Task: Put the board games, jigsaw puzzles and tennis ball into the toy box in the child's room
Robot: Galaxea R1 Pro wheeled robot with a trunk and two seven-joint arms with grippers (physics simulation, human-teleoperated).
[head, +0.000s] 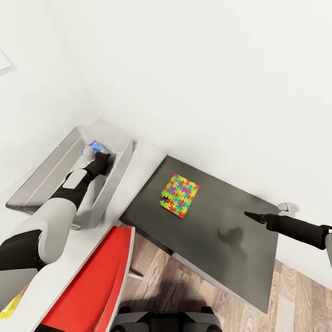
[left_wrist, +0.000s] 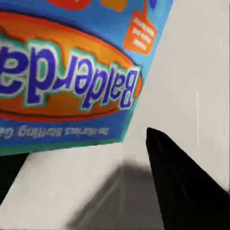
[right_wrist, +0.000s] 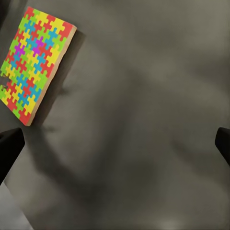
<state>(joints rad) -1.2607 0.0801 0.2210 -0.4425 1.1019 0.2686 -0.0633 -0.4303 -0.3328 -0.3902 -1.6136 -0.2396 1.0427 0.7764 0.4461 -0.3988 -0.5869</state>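
While one jigsaw puzzle (head: 180, 194) lies flat in plain sight, a second bright yellow corner (head: 10, 305) peeks out at the near left edge of the head view, too cropped to say what it is. One toy box (head: 55, 171) stands at the far left against the wall corner, a shallow grey bin with sloping walls, and one board game (left_wrist: 67, 72) lies inside it, its blue lid lettered "Balderdash" in the left wrist view. The puzzle sits on a dark grey worktop (head: 230, 240) that runs right from the lighter white worktop (head: 143, 166) carrying the bin; it lies toward the far left part of the dark surface, well apart from the bin. White walls close off the far side, wood-plank floor (head: 184, 276) shows near, and a red panel (head: 97, 286) leans along the near edge of the white worktop. The left tool (head: 102, 161) reaches down into the bin just beside the game box; one dark finger (left_wrist: 182, 187) shows near the box corner, and I cannot tell how far it is spread. The right tool (head: 254, 216) hovers over the right part of the dark worktop, well apart from the puzzle, its fingertips (right_wrist: 9, 148) spread wide and holding nothing.
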